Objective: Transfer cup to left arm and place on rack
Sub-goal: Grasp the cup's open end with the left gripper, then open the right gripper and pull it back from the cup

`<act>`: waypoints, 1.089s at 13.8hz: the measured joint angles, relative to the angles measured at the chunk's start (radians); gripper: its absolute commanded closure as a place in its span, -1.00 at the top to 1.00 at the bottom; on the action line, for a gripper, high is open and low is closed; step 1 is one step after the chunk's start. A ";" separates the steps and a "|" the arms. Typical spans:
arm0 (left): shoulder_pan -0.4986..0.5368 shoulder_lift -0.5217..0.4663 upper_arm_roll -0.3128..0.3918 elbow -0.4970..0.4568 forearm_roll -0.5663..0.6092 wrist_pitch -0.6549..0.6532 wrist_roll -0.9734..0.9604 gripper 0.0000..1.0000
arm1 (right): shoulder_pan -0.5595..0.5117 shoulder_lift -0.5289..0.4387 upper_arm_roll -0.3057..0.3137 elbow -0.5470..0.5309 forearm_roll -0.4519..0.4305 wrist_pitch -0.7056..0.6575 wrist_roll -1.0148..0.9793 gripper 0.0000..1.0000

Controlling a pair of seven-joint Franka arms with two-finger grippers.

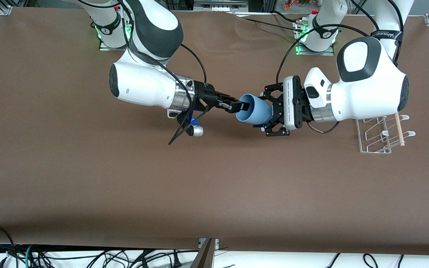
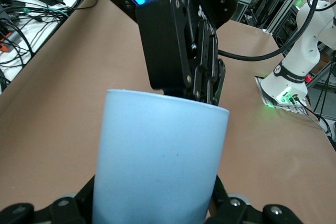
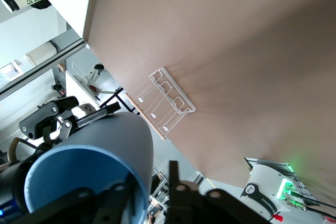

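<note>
Handover pose, mid-air over the table's (image 1: 88, 178) centre. L gripper (image 1: 268, 113): fingers clamped on the base end of the cup (image 1: 253, 109), one each side; in the left wrist view the cup (image 2: 160, 161) fills the foreground between them. Cup lies roughly horizontal, mouth toward the right arm's end of the table, clear of the surface. R gripper (image 1: 241, 107): at the cup's rim, one finger inside the mouth, one outside the wall; it is opening to let go. Right wrist view shows the rim (image 3: 86, 177) directly at that gripper. Rack (image 1: 382, 136): white wire w/ wooden dowel, on the table at the left arm's end, partly under that arm's wrist, well apart from the cup; seen also in the right wrist view (image 3: 165, 103).
</note>
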 measured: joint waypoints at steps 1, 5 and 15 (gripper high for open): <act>0.003 -0.004 0.001 0.000 0.013 -0.001 0.000 -0.97 | -0.002 0.000 -0.004 0.003 0.000 0.000 0.000 1.00; 0.014 -0.040 0.004 0.000 0.153 -0.056 -0.072 -0.97 | -0.054 0.000 -0.020 0.023 0.000 -0.057 -0.004 1.00; 0.055 -0.092 0.020 -0.030 0.933 -0.270 -0.434 -0.88 | -0.239 -0.010 -0.024 0.094 -0.480 -0.391 -0.189 1.00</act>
